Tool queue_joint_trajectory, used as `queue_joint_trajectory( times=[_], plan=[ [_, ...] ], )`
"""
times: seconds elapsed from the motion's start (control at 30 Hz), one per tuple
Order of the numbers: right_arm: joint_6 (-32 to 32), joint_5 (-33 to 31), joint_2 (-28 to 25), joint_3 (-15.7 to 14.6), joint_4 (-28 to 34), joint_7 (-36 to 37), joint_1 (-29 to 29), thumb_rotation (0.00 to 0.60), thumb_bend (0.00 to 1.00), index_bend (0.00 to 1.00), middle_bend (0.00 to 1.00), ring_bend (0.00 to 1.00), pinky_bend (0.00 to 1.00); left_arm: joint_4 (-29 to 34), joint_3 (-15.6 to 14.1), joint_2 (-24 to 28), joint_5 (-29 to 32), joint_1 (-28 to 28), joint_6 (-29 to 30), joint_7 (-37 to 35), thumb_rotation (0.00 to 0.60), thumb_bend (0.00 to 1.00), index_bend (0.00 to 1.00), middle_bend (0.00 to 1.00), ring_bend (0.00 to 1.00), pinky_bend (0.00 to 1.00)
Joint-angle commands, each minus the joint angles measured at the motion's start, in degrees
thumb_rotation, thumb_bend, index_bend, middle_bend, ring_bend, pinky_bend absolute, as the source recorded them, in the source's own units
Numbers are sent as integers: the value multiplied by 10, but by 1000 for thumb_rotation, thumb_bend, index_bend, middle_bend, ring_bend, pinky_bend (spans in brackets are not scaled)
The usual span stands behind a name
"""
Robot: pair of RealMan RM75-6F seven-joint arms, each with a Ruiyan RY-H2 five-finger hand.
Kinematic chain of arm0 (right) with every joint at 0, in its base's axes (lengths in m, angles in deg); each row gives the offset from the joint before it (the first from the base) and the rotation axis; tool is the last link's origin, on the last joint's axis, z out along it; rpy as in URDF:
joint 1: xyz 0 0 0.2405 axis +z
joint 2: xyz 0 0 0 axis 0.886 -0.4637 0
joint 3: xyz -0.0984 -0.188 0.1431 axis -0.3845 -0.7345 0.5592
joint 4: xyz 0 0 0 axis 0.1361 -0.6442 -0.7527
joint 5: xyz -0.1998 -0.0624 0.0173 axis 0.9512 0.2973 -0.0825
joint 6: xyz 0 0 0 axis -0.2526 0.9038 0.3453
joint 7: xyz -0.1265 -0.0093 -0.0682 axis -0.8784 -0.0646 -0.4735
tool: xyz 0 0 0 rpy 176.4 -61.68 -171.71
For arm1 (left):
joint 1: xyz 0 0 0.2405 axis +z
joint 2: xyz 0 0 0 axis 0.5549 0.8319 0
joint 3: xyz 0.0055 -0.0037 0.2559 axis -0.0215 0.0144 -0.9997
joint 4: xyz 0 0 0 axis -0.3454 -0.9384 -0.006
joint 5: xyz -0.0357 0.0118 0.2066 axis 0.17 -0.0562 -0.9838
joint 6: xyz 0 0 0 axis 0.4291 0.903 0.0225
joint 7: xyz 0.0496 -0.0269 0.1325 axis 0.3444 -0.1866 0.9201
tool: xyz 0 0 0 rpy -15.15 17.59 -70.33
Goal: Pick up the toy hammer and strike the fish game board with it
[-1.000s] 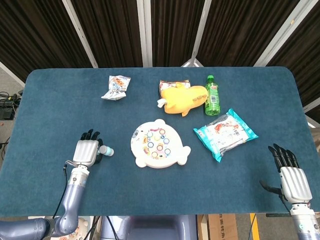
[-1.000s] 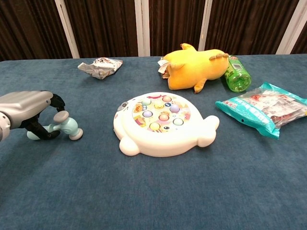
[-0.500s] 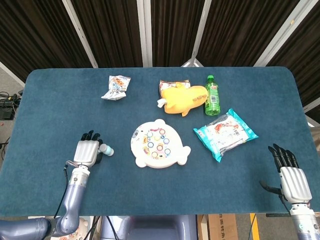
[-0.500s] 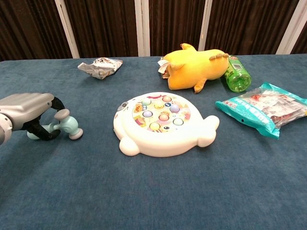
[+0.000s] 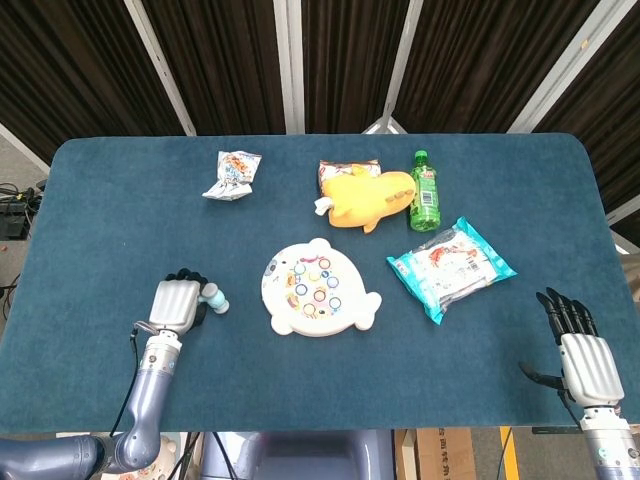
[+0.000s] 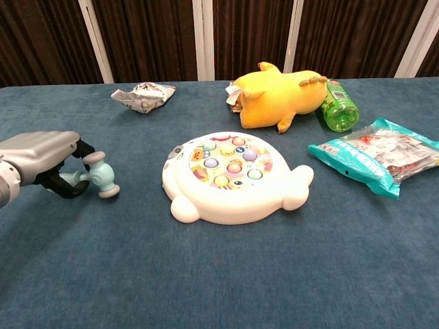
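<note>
My left hand (image 6: 42,159) has its fingers wrapped around the toy hammer (image 6: 96,177), and since a second ago I've closed them further: the head is still down on the table (image 5: 100,220), left of the fish game board (image 6: 233,177). My right hand (image 5: 578,345) hasn't moved, fingers spread and holding nothing.

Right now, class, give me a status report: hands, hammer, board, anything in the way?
Left hand grips hammer. Right hand open, idle. Board untouched, path clear.

Yellow plush (image 5: 368,196), green bottle (image 5: 425,190), snack packets (image 5: 450,266)
</note>
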Motion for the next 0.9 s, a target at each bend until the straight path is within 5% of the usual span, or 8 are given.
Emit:
queue_joint_trajectory(
  times=[0.03,0.4,0.9],
  plan=[
    [0,0,0,0,0,0,0,600,191,0,0,0,0,3,1,4,-10,2,4,-9,600,580,573,343,233,328],
    [-4,-4,-2,-1,4,-1,0,600,192,0,0,0,0,4,-11,31,-101,0,49,3,600,583,623,479,422,557],
    [-5,-4,-3,-1,4,1,0,600,191,0,0,0,0,44,18,54,-101,-33,28,51,600,584,634,493,433,566]
  ],
)
